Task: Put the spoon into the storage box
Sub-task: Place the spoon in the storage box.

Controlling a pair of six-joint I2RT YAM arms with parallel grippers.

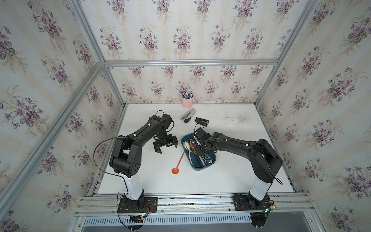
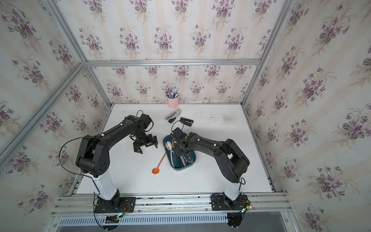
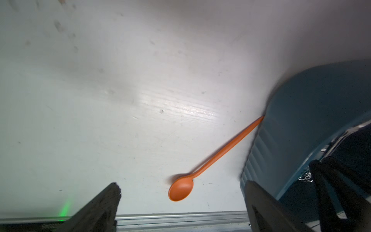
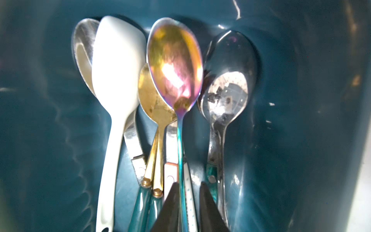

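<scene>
Over the left half of the white worktop point(image 1: 230, 170), the left gripper point(image 1: 168, 149) hangs above the bare surface, pointing down. Its fingers point(image 3: 96, 213) are spread wide with nothing between them. Just right of it and nearer lies an orange spoon point(image 1: 179, 161), flat on the worktop and outside the box. Its round bowl is at the near end, and the left wrist view shows the tip of its handle meeting the left outer wall of the storage box point(image 1: 202, 168).

Against the far wall stands a pink pen cup point(image 1: 187, 103) full of pens. A grey stapler point(image 1: 187, 116) lies in front of it, and a black clip-like object point(image 1: 201, 121) just to the right.

The dark teal storage box sits near the middle of the worktop and holds several spoons side by side, bowls toward its far end. A white spoon point(image 1: 186, 145) lies along the left side, with an iridescent spoon point(image 1: 193, 143) just right of it. The right wrist view also shows a gold spoon point(image 4: 154, 106) between these two and a mirror-bright silver spoon point(image 4: 226, 90) on the iridescent one's other side.

The right gripper point(image 4: 188, 186) reaches into the box from the right, over the handles. Its fingers point(image 4: 170, 204) stand slightly apart around the iridescent spoon's thin handle. The handle lies against one finger with a visible gap to the other, so it is not clamped.
</scene>
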